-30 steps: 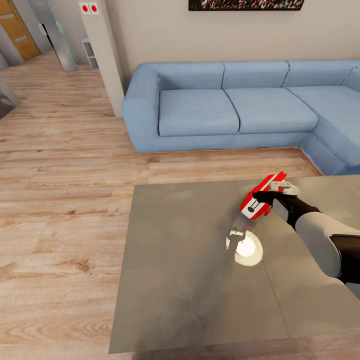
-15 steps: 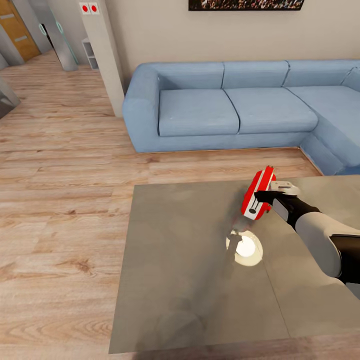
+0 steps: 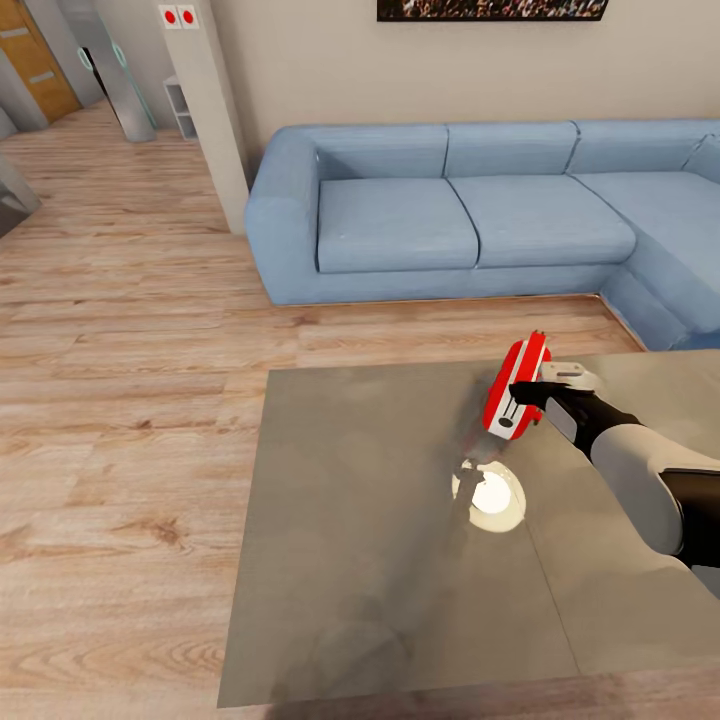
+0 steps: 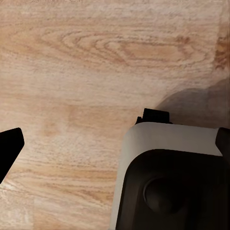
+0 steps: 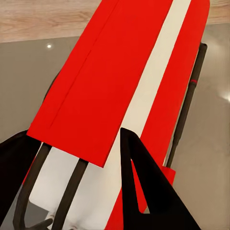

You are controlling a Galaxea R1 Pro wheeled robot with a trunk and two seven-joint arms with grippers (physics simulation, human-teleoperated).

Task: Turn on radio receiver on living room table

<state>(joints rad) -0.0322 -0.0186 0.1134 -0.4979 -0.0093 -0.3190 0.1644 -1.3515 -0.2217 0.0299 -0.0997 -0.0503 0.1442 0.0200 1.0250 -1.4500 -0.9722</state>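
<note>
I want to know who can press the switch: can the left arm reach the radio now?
Probably not as things stand. The radio is in the right claw, over the table. The left claw points at wood floor, apparently away from the radio.

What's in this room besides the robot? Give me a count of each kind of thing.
Radio receiver, red and white, held in the right gripper: 1
Coffee table, glossy grey: 1
Sectional sofa, blue: 1
Framed picture on the wall: 1
Red wall buttons: 2
Total: 6
</note>
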